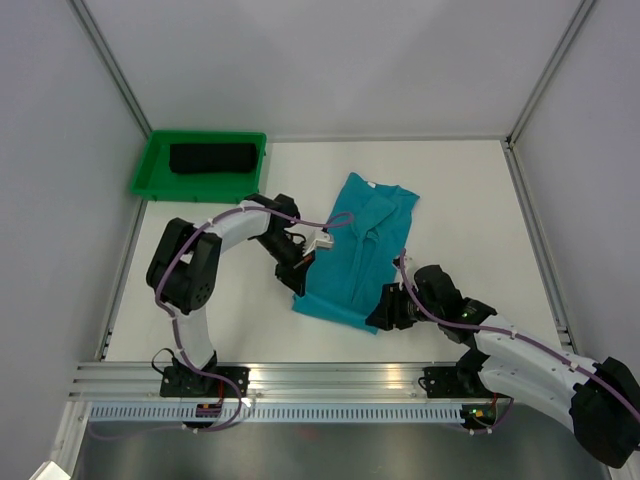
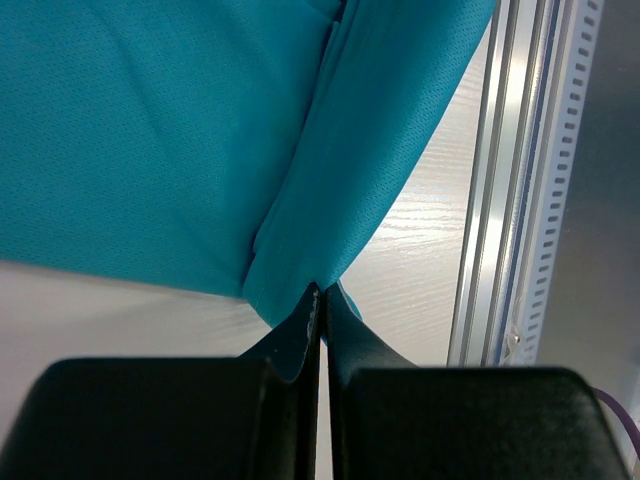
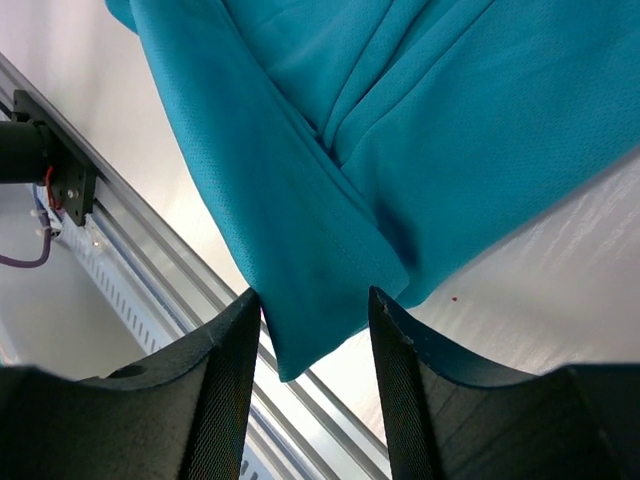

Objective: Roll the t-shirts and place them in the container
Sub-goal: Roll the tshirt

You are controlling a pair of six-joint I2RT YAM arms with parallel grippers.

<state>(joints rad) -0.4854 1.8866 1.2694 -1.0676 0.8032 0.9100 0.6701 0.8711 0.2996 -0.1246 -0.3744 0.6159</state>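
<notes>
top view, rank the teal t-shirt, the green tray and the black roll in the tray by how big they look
1. t-shirt, largest.
2. tray, somewhat smaller, but it sits farther from the camera, so the gap is unsure.
3. black roll, clearly smallest, lying inside the tray.

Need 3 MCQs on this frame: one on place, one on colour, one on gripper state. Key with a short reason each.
1. Where is the green tray?
A. far left corner of the table
B. near right corner
C. mid-table

2. What colour is the t-shirt?
A. red
B. white
C. teal

3. What is the left gripper doing?
A. open wide, clear of the cloth
B. shut on the t-shirt
C. out of view

Key:
1 A: the top view shows it in the far left corner.
2 C: the cloth is teal in every view.
3 B: the left wrist view shows the jaws together, pinching a cloth corner.
</notes>
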